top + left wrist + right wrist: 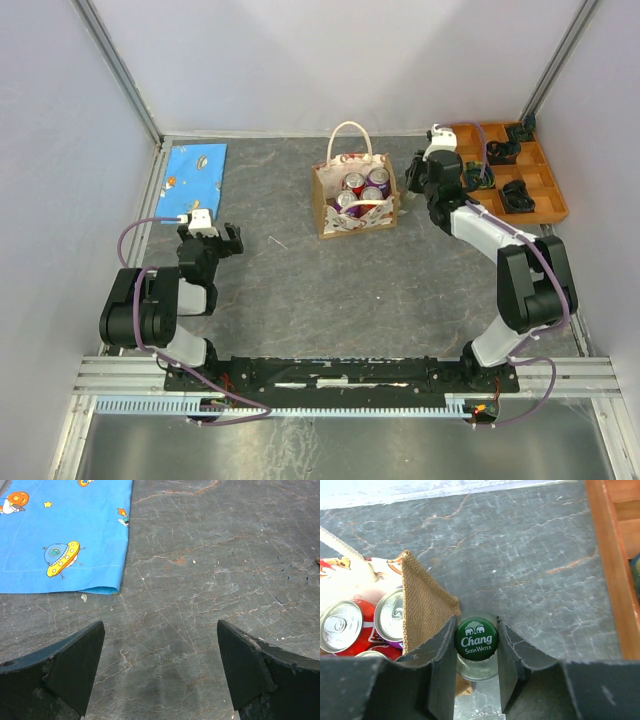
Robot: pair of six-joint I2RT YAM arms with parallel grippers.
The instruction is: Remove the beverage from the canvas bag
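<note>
The canvas bag [355,205] stands at the middle back of the table, handles up, with several soda cans [353,183] inside. In the right wrist view its tan side [425,605] and the cans [340,625] are at the left. My right gripper [476,625] is shut on a clear glass bottle with a green Chang soda water cap [476,637], just outside the bag's right side. In the top view this gripper [412,198] is next to the bag. My left gripper [160,645] [228,240] is open and empty over bare table, far left of the bag.
A blue cartoon cloth [193,178] lies at the back left, and it also shows in the left wrist view [60,530]. An orange compartment tray [520,170] with dark parts sits at the back right, its edge close to my right gripper [610,555]. Walls enclose the table.
</note>
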